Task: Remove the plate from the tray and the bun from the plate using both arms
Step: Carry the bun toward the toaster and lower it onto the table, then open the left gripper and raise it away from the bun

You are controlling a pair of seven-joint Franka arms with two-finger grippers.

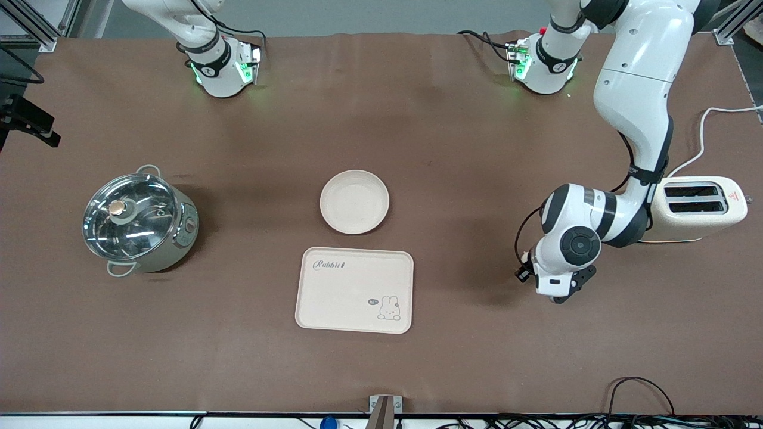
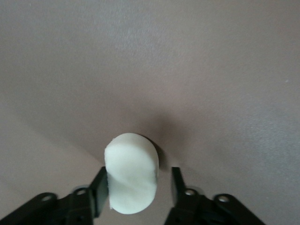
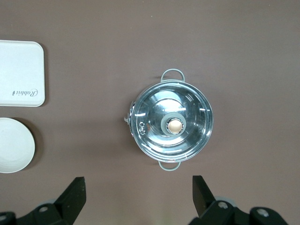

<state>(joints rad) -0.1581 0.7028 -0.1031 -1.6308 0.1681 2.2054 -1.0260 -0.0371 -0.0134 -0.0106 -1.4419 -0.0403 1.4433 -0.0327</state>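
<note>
The bun [image 2: 132, 173], a small pale cream-white lump, lies on the brown table toward the left arm's end. My left gripper [image 2: 138, 182] is low over it and open, with one finger [image 2: 100, 188] against the bun and the other finger [image 2: 177, 183] a small gap away. In the front view the left hand [image 1: 557, 289] hides the bun. The round cream plate [image 1: 354, 201] sits empty at mid-table, just farther from the front camera than the tray; it also shows in the right wrist view [image 3: 14, 145]. My right gripper [image 3: 138, 192] is open and empty, high over the table near the pot.
The cream rabbit-print tray [image 1: 354, 290] lies empty, nearer the front camera than the plate. A steel pot with a glass lid [image 1: 140, 219] stands toward the right arm's end. A cream toaster [image 1: 697, 205] stands beside the left arm, its white cable on the table.
</note>
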